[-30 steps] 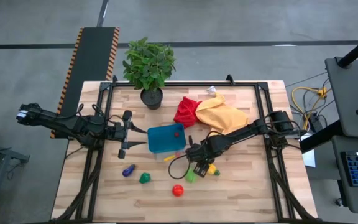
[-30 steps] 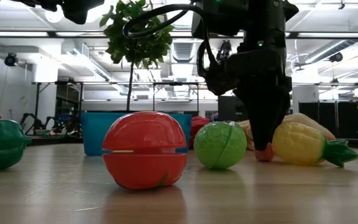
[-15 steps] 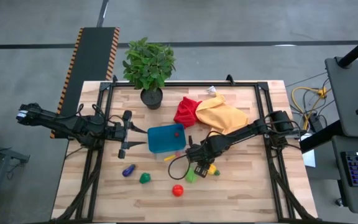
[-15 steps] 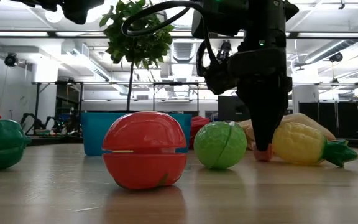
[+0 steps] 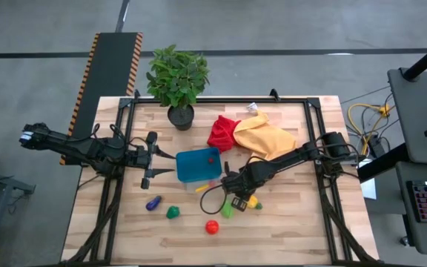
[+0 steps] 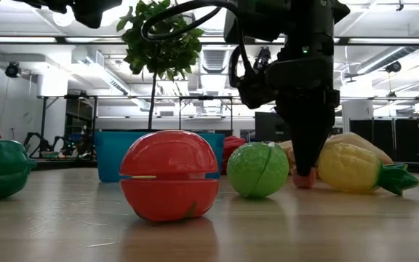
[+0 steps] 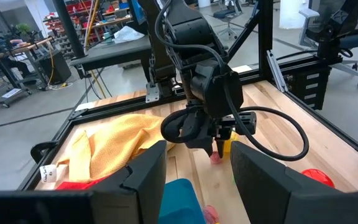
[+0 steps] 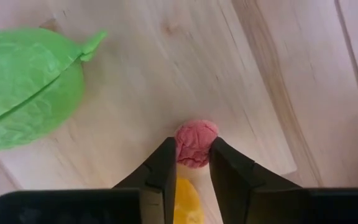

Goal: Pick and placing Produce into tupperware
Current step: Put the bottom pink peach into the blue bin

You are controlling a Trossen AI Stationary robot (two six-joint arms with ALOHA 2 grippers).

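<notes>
The tupperware (image 5: pixel 198 165) is seen near the middle of the table (image 5: pixel 288 230), with a small red piece lying in it near its far right corner. Just off its near right corner, a small pink berry (image 8: pixel 195 143) is pinched on the wood between the closed-in fingers (image 8: pixel 161 172) of the right gripper (image 8: pixel 188 167). A green lime (image 6: pixel 257 169) and a yellow pineapple (image 6: pixel 356 169) are found just beside that gripper. A red tomato (image 5: pixel 211 227), a green pepper (image 5: pixel 172 213) and a purple eggplant (image 5: pixel 153 202) are spread toward the near edge. The left gripper (image 5: pixel 151 160) is held spread apart, empty, beside the tupperware's left side.
</notes>
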